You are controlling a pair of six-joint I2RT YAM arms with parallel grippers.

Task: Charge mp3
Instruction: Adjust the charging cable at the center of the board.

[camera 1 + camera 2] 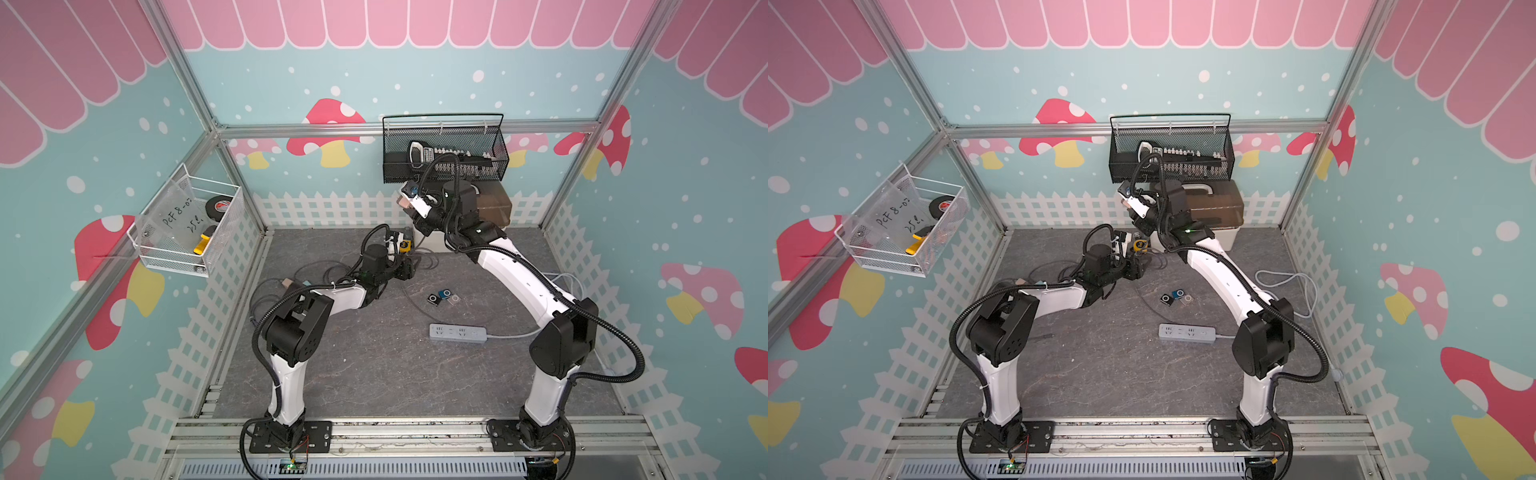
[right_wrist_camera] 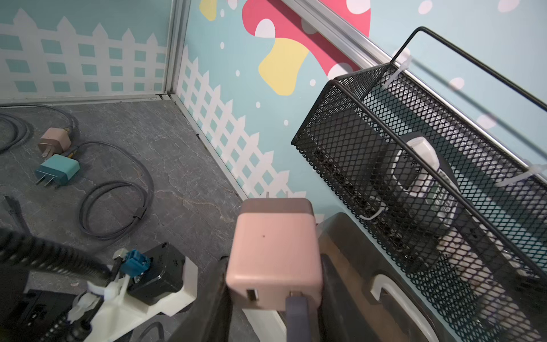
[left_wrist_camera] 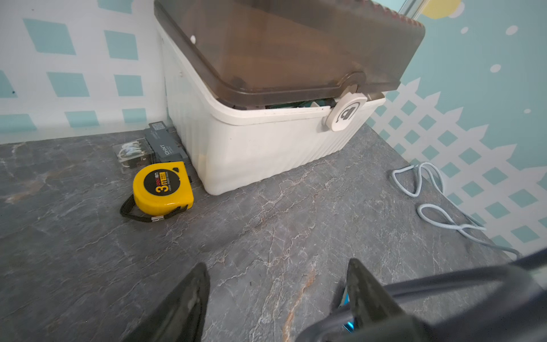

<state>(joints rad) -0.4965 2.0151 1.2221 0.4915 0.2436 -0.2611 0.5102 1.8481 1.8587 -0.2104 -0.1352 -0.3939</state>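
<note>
In both top views, mp3 players (image 1: 444, 297) lie on the table (image 1: 374, 374) near the power strip (image 1: 458, 333), apart from both arms. Left wrist: left hand (image 3: 277, 263) released, fingers spread, nothing between them. Right wrist: right hand (image 2: 273, 260) clenched on pink charger (image 2: 273, 251), cable (image 2: 297, 314) plugged in, beside mesh basket (image 2: 384, 148).

1. I am driving a robot test cell, not a home: a bare aluminium frame (image 1: 266, 132) boxes the space in.
2. The walls are printed panels (image 1: 415, 75) of mushrooms and picket fence, a staged backdrop.
3. The left arm (image 1: 286, 374) and right arm (image 1: 511, 270) are bolted to a metal rail (image 1: 415, 428) at the front edge of a stone-patterned surface (image 1: 374, 374).
4. A white wire basket (image 1: 226, 232) with a hand-lettered tag and a tape roll (image 1: 220, 206), a black mesh basket (image 1: 490, 166), a tape measure (image 3: 162, 186) and a power strip (image 1: 457, 333) give it a workshop look.
</note>
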